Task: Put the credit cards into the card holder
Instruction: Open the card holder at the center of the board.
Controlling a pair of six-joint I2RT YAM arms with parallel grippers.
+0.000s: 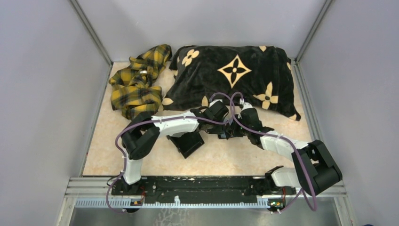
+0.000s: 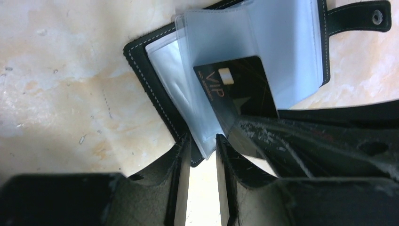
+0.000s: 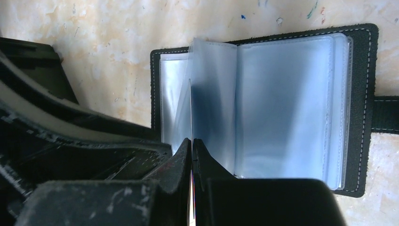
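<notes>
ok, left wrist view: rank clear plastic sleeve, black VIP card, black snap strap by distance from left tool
1. clear plastic sleeve, corner between the left tool fingers
2. black VIP card, just up-right
3. black snap strap, far top right

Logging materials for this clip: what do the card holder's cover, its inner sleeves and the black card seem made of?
The card holder cover: matte black leather or imitation, grainy with pale stitching. The sleeves: soft clear plastic, glossy, see-through, one bowing. The card: probably stiff plastic, glossy black, gold print.
</notes>
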